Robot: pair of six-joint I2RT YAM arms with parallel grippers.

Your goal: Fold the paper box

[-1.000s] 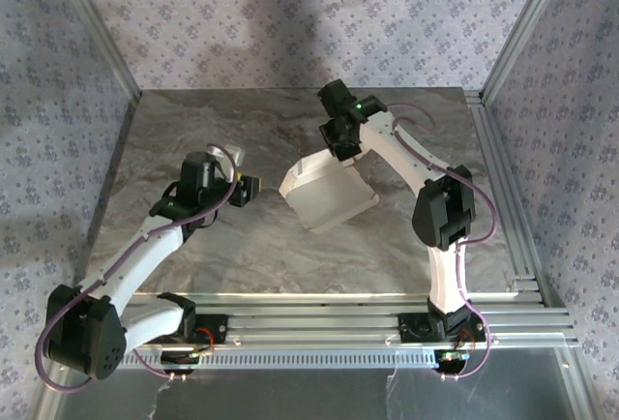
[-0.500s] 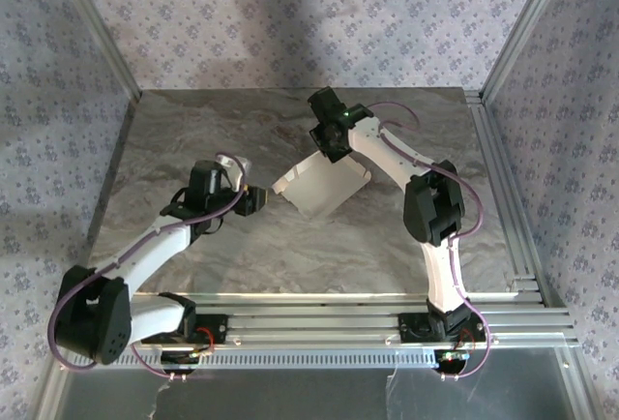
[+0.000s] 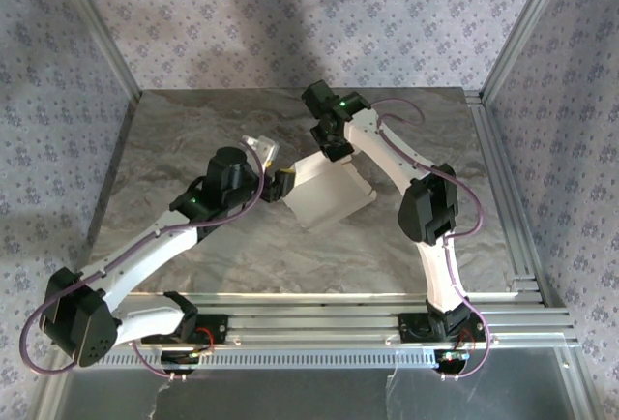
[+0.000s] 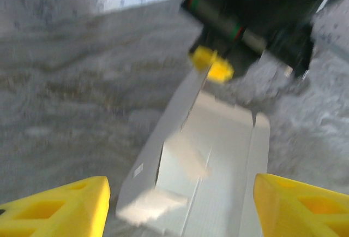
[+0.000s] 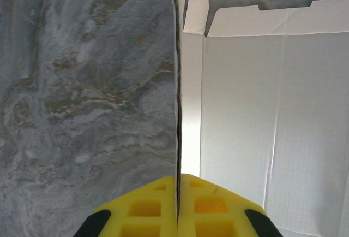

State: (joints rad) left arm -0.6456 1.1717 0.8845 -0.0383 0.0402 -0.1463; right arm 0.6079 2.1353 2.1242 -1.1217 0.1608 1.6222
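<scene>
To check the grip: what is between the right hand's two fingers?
A thin flap of the box, seen edge-on, pinched by the right hand; the right wrist view shows it.

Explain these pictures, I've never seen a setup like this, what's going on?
Two robot arms are bolted at the near edge of a grey marbled table. One picture looks down from above; the other two come from a camera on each wrist, so the yellow tips are that arm's own fingers. The white sheet is a partly folded paper box. The right gripper is shut on one thin upright wall of it. The left gripper is open, facing the box, holding nothing.
</scene>
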